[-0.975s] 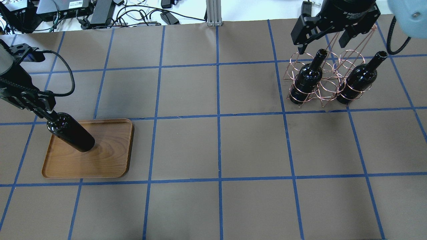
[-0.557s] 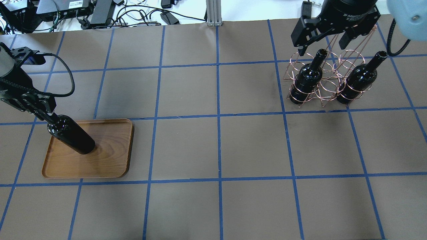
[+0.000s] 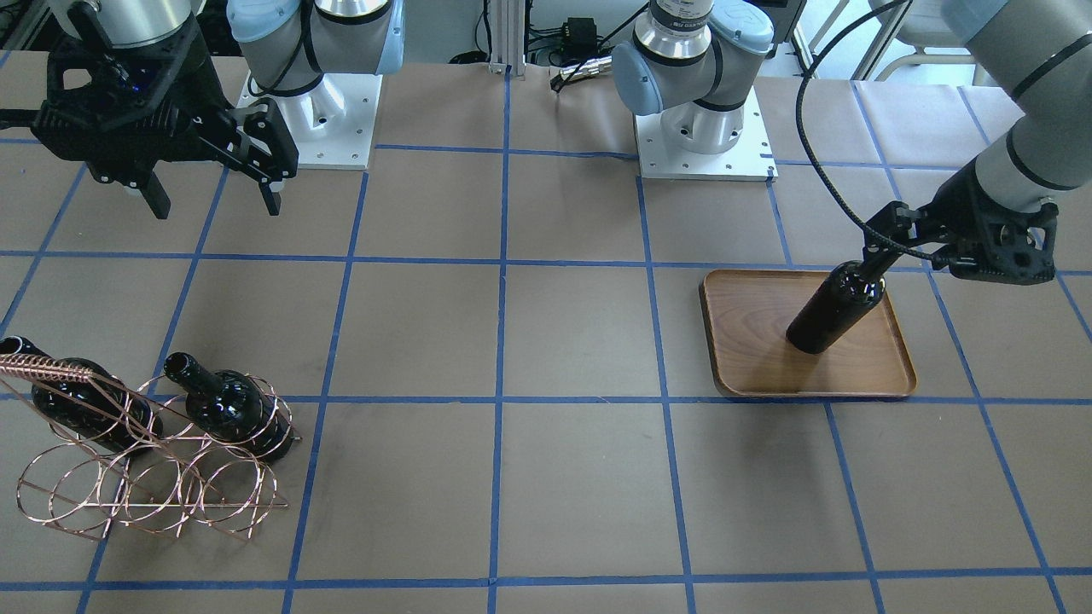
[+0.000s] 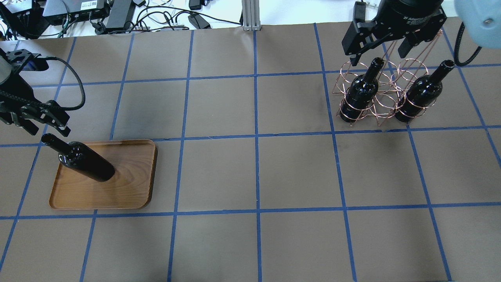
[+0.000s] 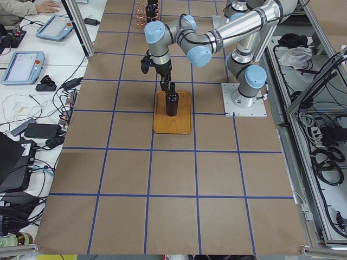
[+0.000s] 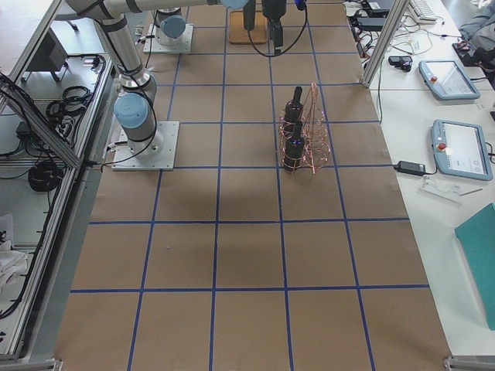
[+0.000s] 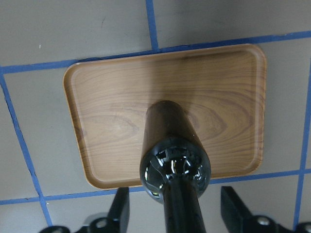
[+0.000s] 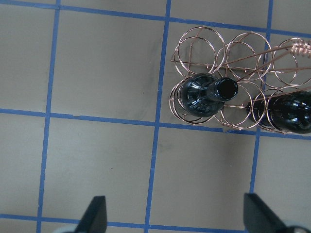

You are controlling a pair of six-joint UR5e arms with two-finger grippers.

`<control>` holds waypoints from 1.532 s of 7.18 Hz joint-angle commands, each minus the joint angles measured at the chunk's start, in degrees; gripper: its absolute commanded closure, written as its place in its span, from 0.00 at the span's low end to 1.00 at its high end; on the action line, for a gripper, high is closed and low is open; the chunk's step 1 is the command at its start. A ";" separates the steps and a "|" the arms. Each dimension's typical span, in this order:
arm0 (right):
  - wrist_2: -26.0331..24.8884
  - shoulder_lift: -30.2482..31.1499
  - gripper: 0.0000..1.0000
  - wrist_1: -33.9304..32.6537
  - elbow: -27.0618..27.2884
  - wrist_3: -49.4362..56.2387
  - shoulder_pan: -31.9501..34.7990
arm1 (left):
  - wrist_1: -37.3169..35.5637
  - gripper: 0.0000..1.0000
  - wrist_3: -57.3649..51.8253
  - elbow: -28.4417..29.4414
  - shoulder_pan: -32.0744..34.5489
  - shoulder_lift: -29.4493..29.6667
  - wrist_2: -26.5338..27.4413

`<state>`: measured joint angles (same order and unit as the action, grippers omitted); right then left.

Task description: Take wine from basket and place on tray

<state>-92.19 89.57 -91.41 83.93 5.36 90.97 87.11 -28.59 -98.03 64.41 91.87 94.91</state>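
Presently the left gripper [image 4: 47, 129] stands spread wide, grasping nothing. Its fingers [image 7: 120, 209] sit on either side of the bottle's neck with a clear gap on both sides, as the left wrist view confirms.

The wine bottle [image 4: 84, 162] stands upright on the wooden tray [image 4: 129, 188], its base near the tray's middle. The tray lies flat on the brown table [image 4: 254, 176], on the robot's left side, with its long edge beside a blue tape line.

The right gripper [image 4: 377, 53] is likewise spread and empty. It hangs above the wire basket [image 4: 385, 105] on the far right of the table and touches neither wire nor glass.

Two more bottles remain upright in the basket. One [image 4: 358, 94] occupies the end loop nearer the table's middle; the other [image 4: 419, 94] occupies the opposite end loop, with an empty loop between them. Both are in the row on the robot's side. The loops of the row behind them hold nothing. The twisted handle rises over the rack, slanting above the bottles.
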 commanded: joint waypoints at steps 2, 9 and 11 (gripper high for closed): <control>0.00 -0.01 0.00 0.00 0.00 0.01 0.00 | 2.00 0.00 8.37 4.41 1.67 -3.97 -0.51; -0.09 -0.01 0.00 0.00 0.00 0.18 0.00 | 1.82 0.00 22.62 5.75 21.20 -8.45 -4.63; 0.00 -0.01 0.00 0.00 0.00 0.18 0.00 | 5.52 0.00 22.18 5.75 21.11 -9.51 -4.03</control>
<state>-92.18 89.60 -91.45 83.94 5.48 90.97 91.18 -6.09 -92.29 85.51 82.99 90.79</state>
